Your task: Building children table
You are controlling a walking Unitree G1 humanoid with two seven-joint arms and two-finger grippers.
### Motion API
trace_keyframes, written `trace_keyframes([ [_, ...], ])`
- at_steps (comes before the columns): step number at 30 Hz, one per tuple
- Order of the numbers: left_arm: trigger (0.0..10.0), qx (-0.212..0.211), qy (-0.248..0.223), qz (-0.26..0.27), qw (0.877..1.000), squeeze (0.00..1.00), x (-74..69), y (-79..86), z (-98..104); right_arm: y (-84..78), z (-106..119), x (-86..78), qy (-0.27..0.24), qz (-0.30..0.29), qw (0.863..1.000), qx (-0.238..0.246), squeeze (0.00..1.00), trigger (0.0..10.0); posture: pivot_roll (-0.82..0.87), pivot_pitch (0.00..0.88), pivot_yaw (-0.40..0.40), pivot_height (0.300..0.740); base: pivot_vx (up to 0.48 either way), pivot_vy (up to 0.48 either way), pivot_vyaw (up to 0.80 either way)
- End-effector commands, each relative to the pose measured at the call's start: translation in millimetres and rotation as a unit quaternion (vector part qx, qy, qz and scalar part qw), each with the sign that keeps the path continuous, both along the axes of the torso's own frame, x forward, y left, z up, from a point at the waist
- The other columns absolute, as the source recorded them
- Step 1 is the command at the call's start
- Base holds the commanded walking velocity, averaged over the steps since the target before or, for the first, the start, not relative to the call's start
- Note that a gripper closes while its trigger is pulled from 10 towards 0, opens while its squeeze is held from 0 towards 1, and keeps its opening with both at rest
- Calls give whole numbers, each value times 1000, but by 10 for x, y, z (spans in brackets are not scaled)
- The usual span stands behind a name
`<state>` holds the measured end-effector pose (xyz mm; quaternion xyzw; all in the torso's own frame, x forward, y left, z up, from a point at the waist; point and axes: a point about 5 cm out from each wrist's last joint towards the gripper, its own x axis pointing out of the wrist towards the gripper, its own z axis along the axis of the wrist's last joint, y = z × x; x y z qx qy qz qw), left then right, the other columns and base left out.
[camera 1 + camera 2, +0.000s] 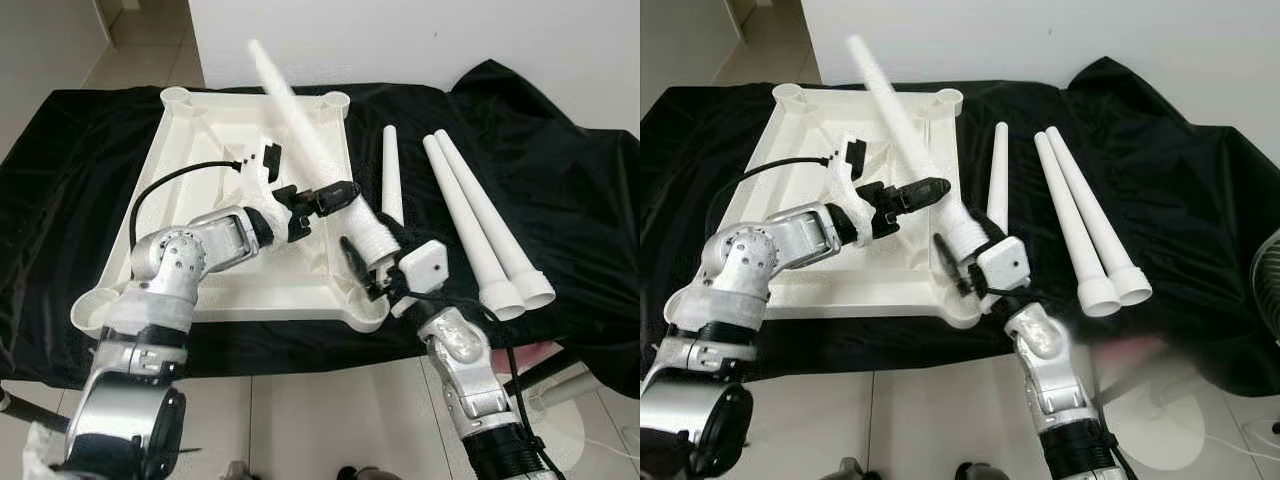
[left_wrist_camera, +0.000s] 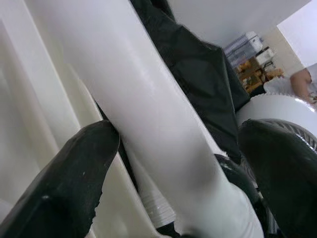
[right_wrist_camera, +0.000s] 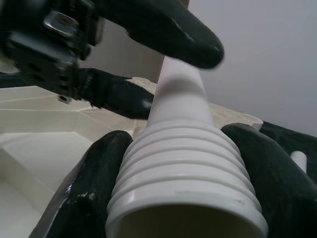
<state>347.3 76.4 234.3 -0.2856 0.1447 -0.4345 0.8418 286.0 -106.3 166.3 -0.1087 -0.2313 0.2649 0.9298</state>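
The white tabletop (image 1: pixel 200 150) lies upside down on a black cloth (image 1: pixel 560 180). One white leg (image 1: pixel 295 120) is held tilted over it, with its ribbed end (image 3: pixel 183 168) low beside the near right corner socket (image 1: pixel 366 312). My right gripper (image 1: pixel 370 255) is shut on that ribbed end. My left gripper (image 1: pixel 335 195) straddles the leg higher up and is open. One of its fingers (image 2: pixel 74 183) touches the leg (image 2: pixel 148 114), and the other stands off it.
Three loose white legs (image 1: pixel 391 175) (image 1: pixel 465 220) (image 1: pixel 495 215) lie on the cloth to the right of the tabletop. A white wall backs the table. A fan (image 1: pixel 1268 290) with a round base (image 1: pixel 1170 425) stands on the floor at the right.
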Motion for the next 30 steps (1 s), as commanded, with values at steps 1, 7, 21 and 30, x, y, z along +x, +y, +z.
trace_keyframes([
  [1, 10000, -51, -23, -100, 993, 0, -34, -49, 66, 66, 37, -4, -21, 17, 1000, -13, 0, 10000, -12, 113, 13, 740, 0, 0, 0],
  [7, 10000, -26, 1, -61, 998, 0, 118, -13, 40, 107, 15, -37, -32, 21, 999, -29, 0, 10000, -14, 116, 15, 740, 0, 0, 0],
  [21, 10000, -74, 52, 126, 988, 0, 590, 429, 366, 122, -229, -119, 9, 9, 1000, -28, 0, 10000, -13, 126, 28, 740, 0, 0, 0],
  [30, 3333, -63, 56, 108, 991, 0, 616, 363, 384, 133, -202, -85, -1, 11, 999, -35, 0, 10000, -5, 125, 35, 740, 0, 0, 0],
])
